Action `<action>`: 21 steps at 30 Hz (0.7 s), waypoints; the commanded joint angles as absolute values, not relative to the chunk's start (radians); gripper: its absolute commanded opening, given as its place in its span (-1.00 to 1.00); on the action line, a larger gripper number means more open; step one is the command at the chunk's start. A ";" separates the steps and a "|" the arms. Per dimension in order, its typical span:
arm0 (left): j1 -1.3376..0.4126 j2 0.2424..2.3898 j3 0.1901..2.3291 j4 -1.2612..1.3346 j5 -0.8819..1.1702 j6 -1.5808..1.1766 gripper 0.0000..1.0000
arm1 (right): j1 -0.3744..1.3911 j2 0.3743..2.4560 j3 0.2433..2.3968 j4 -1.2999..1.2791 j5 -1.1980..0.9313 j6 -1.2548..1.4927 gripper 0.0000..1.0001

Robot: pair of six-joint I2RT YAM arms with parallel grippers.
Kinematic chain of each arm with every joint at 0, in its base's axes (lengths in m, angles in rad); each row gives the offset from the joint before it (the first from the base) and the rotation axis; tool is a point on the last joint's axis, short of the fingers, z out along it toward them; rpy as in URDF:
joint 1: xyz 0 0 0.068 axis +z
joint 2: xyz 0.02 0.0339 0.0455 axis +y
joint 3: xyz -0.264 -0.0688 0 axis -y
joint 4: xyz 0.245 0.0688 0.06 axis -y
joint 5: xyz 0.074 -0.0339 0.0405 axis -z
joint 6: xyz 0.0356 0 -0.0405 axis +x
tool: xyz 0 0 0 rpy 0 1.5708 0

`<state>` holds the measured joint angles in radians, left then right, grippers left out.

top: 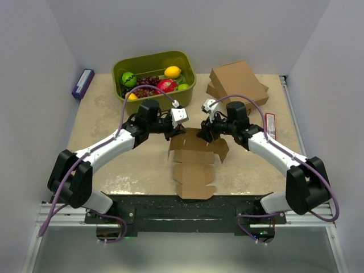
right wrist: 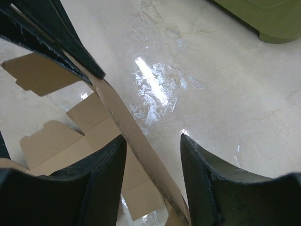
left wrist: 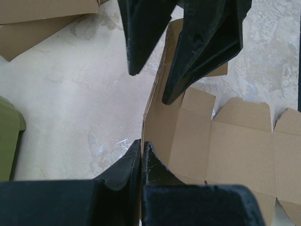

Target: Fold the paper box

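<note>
Left fingers (left wrist: 136,155) are pinched tight on the raised side wall of the plain brown thin-cardboard paper box (top: 193,165). It is a die-cut sheet lying mid-way across the beige marbled worktop (top: 108,119), just ahead of the arm bases, with its near flaps flat and its far end lifted. Right fingers (right wrist: 115,153) stand half-wide astride the top edge of that same wall, one on each side, with the card close to one of them and nothing clamped. My worry is that closing off-centre would push the thin wall sideways and crease it away from its score line. A pull by both arms in opposite directions might tear it. Nothing pins the flat flaps, so the sheet could skid on the glossy surface. The two sets of tips are close together and could knock each other. Farther back, a wide swing risks striking the green plastic tub of fruit (top: 187,71) or the stacked larger brown cardboard boxes (top: 239,79).
</note>
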<state>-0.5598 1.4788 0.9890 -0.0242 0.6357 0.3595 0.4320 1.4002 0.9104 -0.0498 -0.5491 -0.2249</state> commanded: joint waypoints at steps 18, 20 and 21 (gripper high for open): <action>-0.578 1.315 0.934 0.202 0.408 0.032 0.33 | 0.436 1.388 0.971 -0.117 -0.492 -0.198 -0.98; -0.587 1.318 0.895 0.212 0.420 -0.061 0.24 | 0.437 1.390 0.973 -0.120 -0.489 -0.199 -0.99; -0.588 1.328 0.868 0.259 0.428 -0.089 0.22 | 0.436 1.390 0.974 -0.124 -0.489 -0.199 -1.00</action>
